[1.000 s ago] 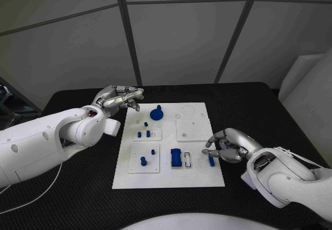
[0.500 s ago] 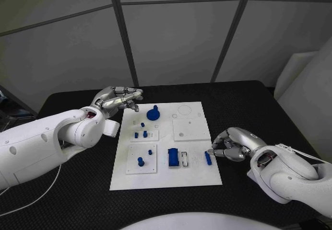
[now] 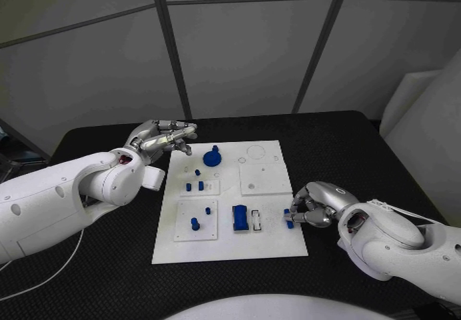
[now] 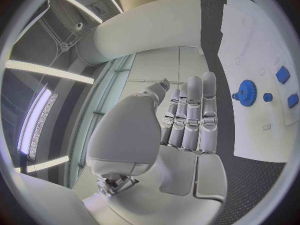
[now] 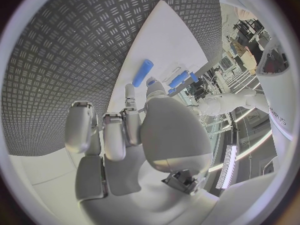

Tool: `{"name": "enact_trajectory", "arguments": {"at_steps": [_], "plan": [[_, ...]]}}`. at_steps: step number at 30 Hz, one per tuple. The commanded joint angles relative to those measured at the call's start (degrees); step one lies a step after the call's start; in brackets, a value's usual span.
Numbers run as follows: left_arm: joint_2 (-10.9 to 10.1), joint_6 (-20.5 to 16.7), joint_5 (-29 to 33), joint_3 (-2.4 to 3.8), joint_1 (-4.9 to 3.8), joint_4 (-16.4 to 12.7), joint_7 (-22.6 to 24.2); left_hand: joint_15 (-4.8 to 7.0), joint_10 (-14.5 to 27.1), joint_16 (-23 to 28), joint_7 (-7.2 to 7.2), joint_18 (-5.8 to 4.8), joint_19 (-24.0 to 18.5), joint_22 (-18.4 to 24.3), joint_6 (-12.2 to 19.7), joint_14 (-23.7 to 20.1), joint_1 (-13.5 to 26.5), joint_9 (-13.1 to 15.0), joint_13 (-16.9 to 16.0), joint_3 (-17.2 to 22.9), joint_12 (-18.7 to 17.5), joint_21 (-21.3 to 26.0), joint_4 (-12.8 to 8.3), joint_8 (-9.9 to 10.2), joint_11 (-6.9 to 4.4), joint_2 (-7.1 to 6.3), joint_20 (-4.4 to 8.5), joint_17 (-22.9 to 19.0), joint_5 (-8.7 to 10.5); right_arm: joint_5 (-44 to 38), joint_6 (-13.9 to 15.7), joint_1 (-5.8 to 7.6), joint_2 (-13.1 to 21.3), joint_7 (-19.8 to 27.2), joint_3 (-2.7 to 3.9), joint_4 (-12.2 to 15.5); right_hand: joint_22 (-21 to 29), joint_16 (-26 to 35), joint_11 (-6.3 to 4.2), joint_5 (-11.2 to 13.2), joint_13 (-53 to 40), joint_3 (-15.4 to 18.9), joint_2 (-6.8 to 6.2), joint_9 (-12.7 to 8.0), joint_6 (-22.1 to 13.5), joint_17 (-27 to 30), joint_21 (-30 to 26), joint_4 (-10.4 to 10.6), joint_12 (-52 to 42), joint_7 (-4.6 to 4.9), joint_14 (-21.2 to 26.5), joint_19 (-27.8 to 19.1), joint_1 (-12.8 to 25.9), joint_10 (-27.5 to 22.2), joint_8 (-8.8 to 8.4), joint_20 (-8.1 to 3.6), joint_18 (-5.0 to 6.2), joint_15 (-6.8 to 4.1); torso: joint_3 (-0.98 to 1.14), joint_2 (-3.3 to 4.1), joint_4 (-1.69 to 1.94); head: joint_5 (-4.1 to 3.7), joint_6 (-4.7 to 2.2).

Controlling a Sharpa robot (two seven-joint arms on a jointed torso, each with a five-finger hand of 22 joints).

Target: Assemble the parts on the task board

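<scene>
- Right hand (image 3: 317, 205), fingers curled in and holding nothing, sits at the task board's (image 3: 274, 250) right edge, just beside a small blue bar (image 3: 287, 219) lying on it.
- Left hand (image 3: 163, 138), fingers together and empty, hovers by the board's far left corner near the blue gear (image 3: 213, 158).

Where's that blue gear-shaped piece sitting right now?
In the head view the blue gear stands near the far edge of the white task board, left of its middle, just beside the fingertips of the left hand.
</scene>
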State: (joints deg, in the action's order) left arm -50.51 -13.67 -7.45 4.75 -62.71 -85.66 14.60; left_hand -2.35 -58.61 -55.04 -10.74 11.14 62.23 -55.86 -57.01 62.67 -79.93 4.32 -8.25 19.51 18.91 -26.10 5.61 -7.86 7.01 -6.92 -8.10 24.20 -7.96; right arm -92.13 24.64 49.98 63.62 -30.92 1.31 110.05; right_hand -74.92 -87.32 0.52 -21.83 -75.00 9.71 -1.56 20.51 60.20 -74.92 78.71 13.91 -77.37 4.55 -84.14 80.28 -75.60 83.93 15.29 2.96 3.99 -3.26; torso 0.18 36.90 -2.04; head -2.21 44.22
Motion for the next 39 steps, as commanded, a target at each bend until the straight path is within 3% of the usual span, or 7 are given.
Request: {"name": "enact_trajectory", "arguments": {"at_steps": [1, 14, 21, 25, 32, 39], "plan": [[-0.09, 0.62, 0.09, 0.0, -0.03, -0.15, 0.16, -0.2, 0.38, 0.39, -0.17, -0.72, 0.34, 0.08, 0.37, -0.2, 0.37, -0.03, -0.07, -0.25, 0.33, 0.23, 0.04, -0.23, -0.1, 0.4, -0.11, -0.09, -0.38, -1.28, -3.15, -0.22, -0.51, -1.19, -0.04, -0.23, -1.28, -0.31, -0.51, -0.23, -5.55, 0.09, 0.12, -0.05, 0.5, -10.65, 0.34, 0.2, -0.27, -0.14, -4.92, 0.38, 0.4, 1.1, -0.18, 0.05, -0.44, -0.28, 0.04, 0.02, 0.05, 0.19, 0.14], [-0.19, 0.67, 0.09, 0.0, 0.02, -0.13, 0.11, -0.2, 0.38, 0.39, -0.17, -0.72, 0.34, 0.08, 0.37, -0.2, 0.37, -0.03, -0.07, -0.25, 0.33, 0.23, 0.04, -0.23, -0.1, 0.4, -0.11, -0.09, -0.38, -4.32, -7.46, -0.72, -1.82, -3.15, -0.06, -0.77, -1.33, -0.31, -0.74, 0.11, -5.49, 0.28, 0.01, 0.01, 1.33, -10.66, 0.35, 0.25, -0.13, -0.43, -4.92, 0.42, -0.09, 1.06, -0.08, -0.09, -0.45, -0.46, 0.03, -0.02, 0.02, 0.3, 0.39], [-0.21, 0.74, 0.09, 0.0, 0.03, -0.12, 0.06, -0.2, 0.38, 0.39, -0.17, -0.72, 0.34, 0.08, 0.37, -0.2, 0.37, -0.03, -0.07, -0.25, 0.33, 0.23, 0.04, -0.23, -0.1, 0.4, -0.11, -0.09, -0.38, -7.87, -9.52, -0.97, -3.04, -4.7, -0.06, -1.01, -1.43, -0.3, -1.03, 0.34, -5.49, -0.08, -0.08, 0.02, 1.8, -10.67, 0.37, -0.85, 0.0, -0.7, -4.92, 0.48, -2.55, 1.02, -0.27, -0.35, -0.47, -0.73, 0.01, -0.02, 0.01, 0.26, 0.39], [-0.18, 0.79, 0.09, 0.0, 0.05, -0.11, 0.04, -0.2, 0.38, 0.39, -0.17, -0.72, 0.34, 0.08, 0.37, -0.2, 0.37, -0.03, -0.07, -0.25, 0.33, 0.23, 0.04, -0.23, -0.1, 0.4, -0.11, -0.09, -0.38, -10.31, -11.38, -1.11, -3.84, -5.69, -0.06, -1.18, -1.5, -0.29, -1.13, 2.19, -5.48, -1.3, 0.39, -0.1, 1.92, -10.68, 0.36, -2.07, 0.13, -0.77, -4.91, 0.52, -5.17, 0.96, -0.65, -0.51, -0.5, -0.86, 0.01, -0.04, 0.05, 0.28, 0.4], [-0.22, 0.8, 0.09, 0.0, 0.07, -0.15, 0.01, -0.2, 0.44, 0.4, -0.18, -0.72, 0.37, 0.12, 0.4, -0.21, 0.33, -0.03, -0.07, -0.29, 0.39, 0.29, 0.04, -0.26, -0.09, 0.43, -0.11, -0.11, -0.38, -12.91, -13.49, -1.17, -4.2, -6.59, -0.06, -0.99, -1.48, -0.23, -1.33, 1.29, -5.31, -5.65, 1.47, -0.66, 2.3, -10.61, 0.26, -3.93, 0.61, -0.88, -4.89, 0.49, -9.62, 0.65, -1.7, -0.76, -0.49, -1.06, -0.01, 0.0, -0.01, 0.38, 0.49], [-0.34, 0.8, 0.09, 0.0, 0.08, -0.25, -0.03, -0.2, 0.47, 0.4, -0.17, -0.71, 0.38, 0.14, 0.41, -0.22, 0.27, -0.03, -0.07, -0.29, 0.41, 0.31, 0.01, -0.27, -0.1, 0.44, -0.11, -0.11, -0.39, -12.01, -10.9, -1.15, -3.4, -7.51, -0.04, 0.2, -1.81, -0.38, -1.54, -0.48, -5.52, -9.71, 1.89, -0.93, 3.05, -10.91, 0.48, -4.12, 0.45, -1.11, -4.96, 0.72, -10.46, 0.83, -2.3, -0.89, -0.56, -1.21, 0.04, -0.05, -0.11, 0.67, 0.45]]}}
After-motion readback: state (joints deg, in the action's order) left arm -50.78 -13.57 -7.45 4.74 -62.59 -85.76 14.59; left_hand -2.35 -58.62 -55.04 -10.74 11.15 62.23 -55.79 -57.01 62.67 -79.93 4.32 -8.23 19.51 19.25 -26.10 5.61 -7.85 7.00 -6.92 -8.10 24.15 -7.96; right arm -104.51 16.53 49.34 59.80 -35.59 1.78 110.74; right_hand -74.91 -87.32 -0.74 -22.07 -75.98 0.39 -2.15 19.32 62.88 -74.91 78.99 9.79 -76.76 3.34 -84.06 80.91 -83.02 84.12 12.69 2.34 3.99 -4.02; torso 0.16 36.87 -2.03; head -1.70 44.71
